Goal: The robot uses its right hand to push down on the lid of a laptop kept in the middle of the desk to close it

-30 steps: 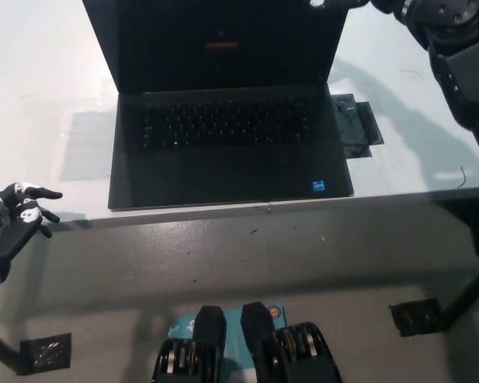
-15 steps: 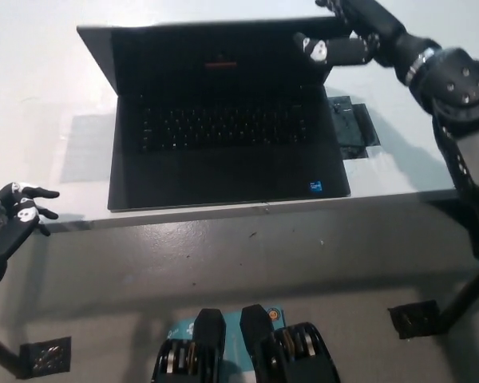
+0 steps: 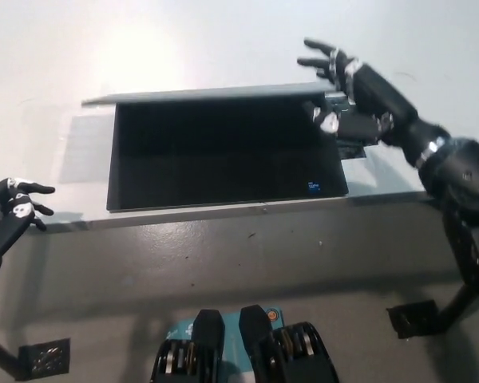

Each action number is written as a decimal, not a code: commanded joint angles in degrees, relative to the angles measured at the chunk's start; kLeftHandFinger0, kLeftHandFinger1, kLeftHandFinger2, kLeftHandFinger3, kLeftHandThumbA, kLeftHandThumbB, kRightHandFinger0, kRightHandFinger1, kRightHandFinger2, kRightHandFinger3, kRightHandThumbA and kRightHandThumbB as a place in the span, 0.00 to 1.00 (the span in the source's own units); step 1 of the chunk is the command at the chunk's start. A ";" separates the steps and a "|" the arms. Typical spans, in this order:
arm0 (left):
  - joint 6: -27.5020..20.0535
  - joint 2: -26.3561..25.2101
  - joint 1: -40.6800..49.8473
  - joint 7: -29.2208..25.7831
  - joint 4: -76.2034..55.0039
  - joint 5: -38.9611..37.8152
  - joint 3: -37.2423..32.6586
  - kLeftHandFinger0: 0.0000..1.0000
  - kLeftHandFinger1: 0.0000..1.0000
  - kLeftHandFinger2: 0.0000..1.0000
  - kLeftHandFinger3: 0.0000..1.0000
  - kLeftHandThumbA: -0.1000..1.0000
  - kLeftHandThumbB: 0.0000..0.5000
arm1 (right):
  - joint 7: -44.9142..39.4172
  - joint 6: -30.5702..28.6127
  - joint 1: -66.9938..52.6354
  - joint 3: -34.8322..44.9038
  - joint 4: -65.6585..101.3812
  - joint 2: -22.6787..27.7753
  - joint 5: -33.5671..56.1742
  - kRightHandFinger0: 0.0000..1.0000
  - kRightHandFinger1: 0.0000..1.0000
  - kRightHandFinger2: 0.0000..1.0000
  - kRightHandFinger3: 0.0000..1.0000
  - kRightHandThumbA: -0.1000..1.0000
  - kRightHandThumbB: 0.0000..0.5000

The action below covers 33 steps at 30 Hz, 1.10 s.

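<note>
— On the white worktop point(image 3: 223, 48), mid-frame: black laptop point(image 3: 223, 159), lid point(image 3: 215, 93) tilted low over the base, a gap left at the front edge.
— Right robot hand point(image 3: 339, 88)?
— Black, on the lid's right rear corner, fingers spread, pressing, gripping nothing.
— Left one?
— White left robot hand point(image 3: 8, 214) rests at the lower left by the worktop's front edge, fingers apart, empty, well apart from the laptop.
— Anything else?
— Blue sticker point(image 3: 314, 187) on the base's front right corner.
</note>
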<state>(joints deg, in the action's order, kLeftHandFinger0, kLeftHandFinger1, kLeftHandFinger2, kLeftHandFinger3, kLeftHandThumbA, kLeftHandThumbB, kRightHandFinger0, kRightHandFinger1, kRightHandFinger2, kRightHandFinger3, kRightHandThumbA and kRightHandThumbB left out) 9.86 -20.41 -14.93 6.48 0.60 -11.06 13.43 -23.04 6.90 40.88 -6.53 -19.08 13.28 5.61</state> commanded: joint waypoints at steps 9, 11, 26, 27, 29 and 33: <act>-0.50 -1.60 -1.63 0.72 -1.28 -0.74 0.58 0.34 0.41 0.55 0.59 0.02 0.33 | -0.65 9.23 -11.70 3.32 2.81 -4.70 6.63 1.00 1.00 0.97 1.00 0.56 0.58; -0.67 -1.77 -1.68 0.73 -0.80 -0.42 0.48 0.36 0.42 0.55 0.60 0.05 0.34 | -1.09 8.79 -12.31 3.66 1.75 -5.24 7.22 1.00 1.00 0.97 1.00 0.55 0.57; -1.41 -1.42 -0.99 0.87 -0.87 -0.38 0.33 0.35 0.41 0.55 0.61 0.03 0.31 | -1.23 8.28 -12.41 3.40 1.29 -5.43 8.61 1.00 1.00 0.95 1.00 0.53 0.57; -1.20 -1.45 -1.04 0.84 -0.78 -0.35 0.32 0.36 0.42 0.56 0.61 0.03 0.31 | -1.12 8.20 -11.91 3.31 1.87 -5.04 8.32 1.00 1.00 0.95 1.00 0.52 0.55; -2.03 -1.57 -1.11 1.13 0.07 -0.43 0.33 0.36 0.42 0.57 0.61 0.05 0.33 | -0.93 9.63 -11.13 4.02 4.02 -4.50 9.11 1.00 1.00 0.94 1.00 0.53 0.58; -0.81 -1.43 -1.12 1.30 -0.33 -1.41 0.63 0.32 0.40 0.53 0.58 0.05 0.33 | -0.97 13.06 -10.05 6.11 9.50 -3.16 11.86 1.00 1.00 0.95 1.00 0.52 0.52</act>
<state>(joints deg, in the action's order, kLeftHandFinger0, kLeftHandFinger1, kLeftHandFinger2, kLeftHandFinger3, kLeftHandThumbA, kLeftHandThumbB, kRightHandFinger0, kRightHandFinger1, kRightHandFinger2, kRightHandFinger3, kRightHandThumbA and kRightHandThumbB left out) 9.96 -20.41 -15.08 6.56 0.84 -11.18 13.44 -23.43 15.45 28.49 -2.18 -15.76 8.45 14.38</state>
